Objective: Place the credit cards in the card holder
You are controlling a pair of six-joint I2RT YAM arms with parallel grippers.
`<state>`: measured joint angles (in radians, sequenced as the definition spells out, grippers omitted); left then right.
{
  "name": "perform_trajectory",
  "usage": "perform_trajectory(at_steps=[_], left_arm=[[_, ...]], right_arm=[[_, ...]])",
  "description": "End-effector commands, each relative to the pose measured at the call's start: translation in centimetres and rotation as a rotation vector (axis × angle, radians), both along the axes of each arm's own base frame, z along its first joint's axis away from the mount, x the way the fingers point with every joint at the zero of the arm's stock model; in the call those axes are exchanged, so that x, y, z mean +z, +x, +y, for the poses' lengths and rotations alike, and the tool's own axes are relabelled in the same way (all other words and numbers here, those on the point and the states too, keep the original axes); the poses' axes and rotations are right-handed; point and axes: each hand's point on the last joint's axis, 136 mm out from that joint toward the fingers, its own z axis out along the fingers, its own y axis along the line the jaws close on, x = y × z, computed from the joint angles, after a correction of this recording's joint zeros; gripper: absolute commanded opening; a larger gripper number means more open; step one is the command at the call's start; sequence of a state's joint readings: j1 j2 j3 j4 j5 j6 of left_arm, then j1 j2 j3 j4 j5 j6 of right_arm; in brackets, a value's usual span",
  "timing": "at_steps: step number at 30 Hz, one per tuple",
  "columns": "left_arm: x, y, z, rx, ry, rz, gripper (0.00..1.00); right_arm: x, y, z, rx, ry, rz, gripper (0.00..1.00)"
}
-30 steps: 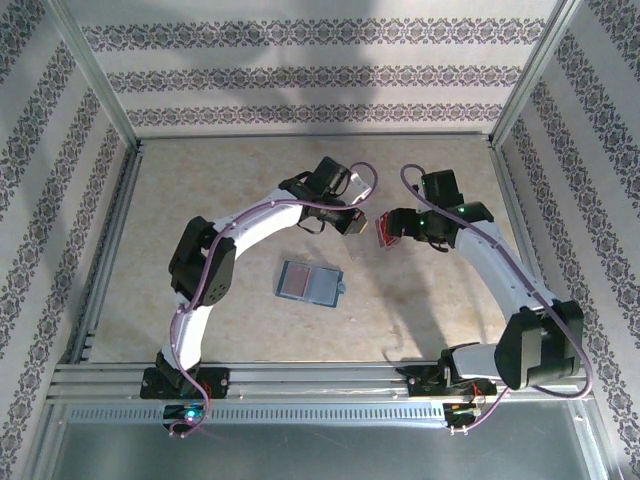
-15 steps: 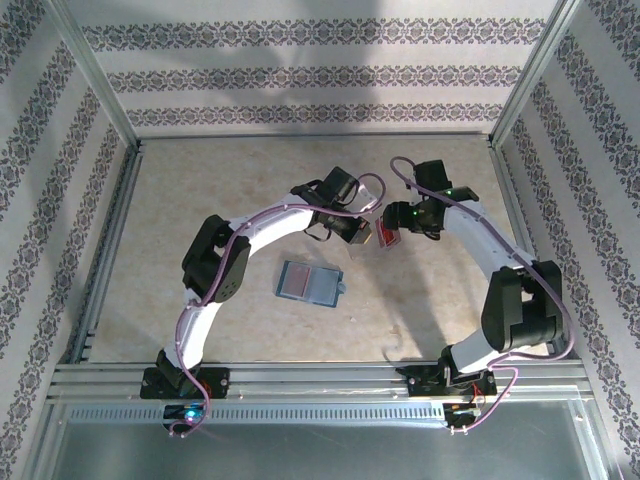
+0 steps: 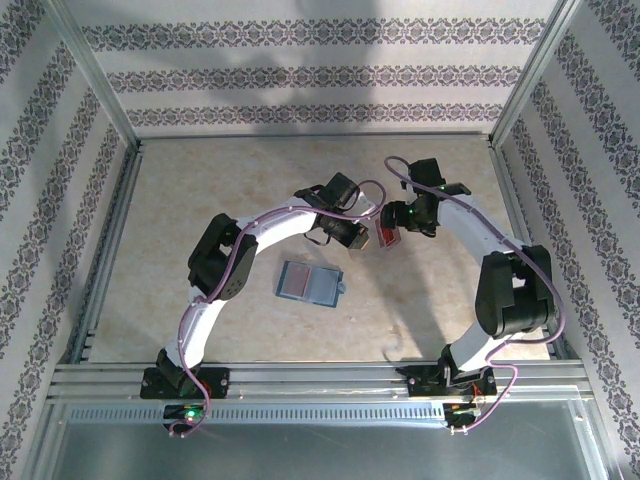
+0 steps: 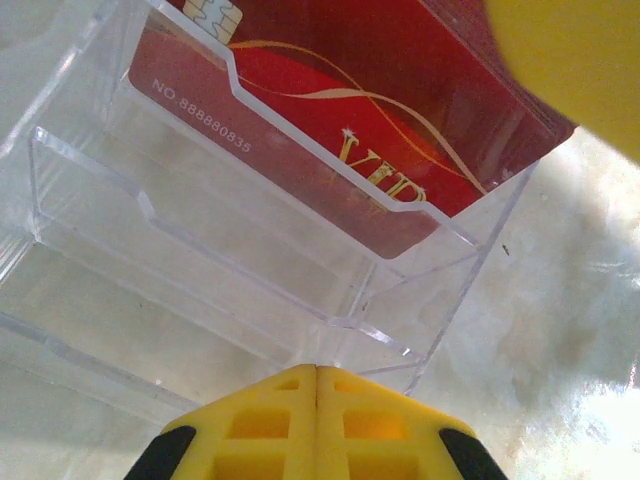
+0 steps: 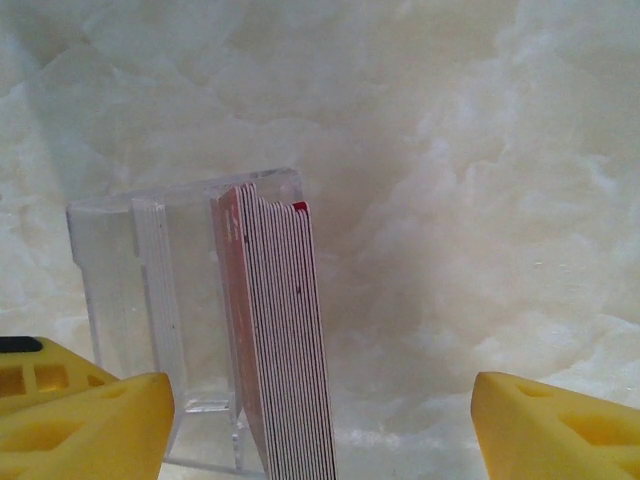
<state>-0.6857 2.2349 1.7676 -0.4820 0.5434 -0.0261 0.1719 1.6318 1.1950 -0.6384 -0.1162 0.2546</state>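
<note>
**Two grippers at the stand, no card in either**

You had your left gripper (image 4: 317,375) shut, its yellow fingers pressed together along one seam with nothing visible between them. It sat just in front of the clear acrylic tiered stand (image 4: 250,290). A stack of red-orange plastic credit cards (image 4: 380,90) stood upright in the stand's back tier. The front card was printed with gold "VIP" lettering and a white number.

Your right gripper (image 5: 320,410) was spread wide and held nothing. The stack stood edge-on between its two yellow fingers (image 5: 90,425), much closer to the one on the left of that view. Whether that finger touched the stand, I could not tell.

From above, your two grippers faced each other across the stand, the left gripper (image 3: 352,234) on one side and the right gripper (image 3: 400,222) on the other, with the credit cards (image 3: 387,237) between them.

The small teal-blue bifold card holder (image 3: 308,282) lay open and flat on the pale marbled table (image 3: 200,190). It was nearer the arm bases and apart from both grippers. Its left half showed a reddish face, its right half pale blue-grey.
</note>
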Motion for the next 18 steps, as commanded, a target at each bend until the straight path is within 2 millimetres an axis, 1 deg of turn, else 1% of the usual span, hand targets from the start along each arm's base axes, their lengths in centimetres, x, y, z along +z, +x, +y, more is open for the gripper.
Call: perform_trajectory(at_steps=[1, 4, 10, 18], left_arm=[[-2.4, -1.0, 0.6, -0.019, 0.051, 0.032, 0.0], [-2.7, -1.1, 0.8, -0.019, 0.058, 0.036, 0.0], [-2.7, -1.2, 1.0, -0.019, 0.063, 0.031, 0.0], [-2.9, -1.3, 1.0, -0.012, 0.063, 0.038, 0.0]], right_arm=[[-0.3, 0.4, -0.5, 0.005, -0.02, 0.0, 0.78], [-0.8, 0.6, -0.7, 0.009, -0.041, 0.016, 0.78], [-1.4, 0.8, -0.9, 0.011, -0.058, 0.033, 0.77], [-2.3, 0.4, -1.5, 0.003, -0.092, 0.062, 0.76]])
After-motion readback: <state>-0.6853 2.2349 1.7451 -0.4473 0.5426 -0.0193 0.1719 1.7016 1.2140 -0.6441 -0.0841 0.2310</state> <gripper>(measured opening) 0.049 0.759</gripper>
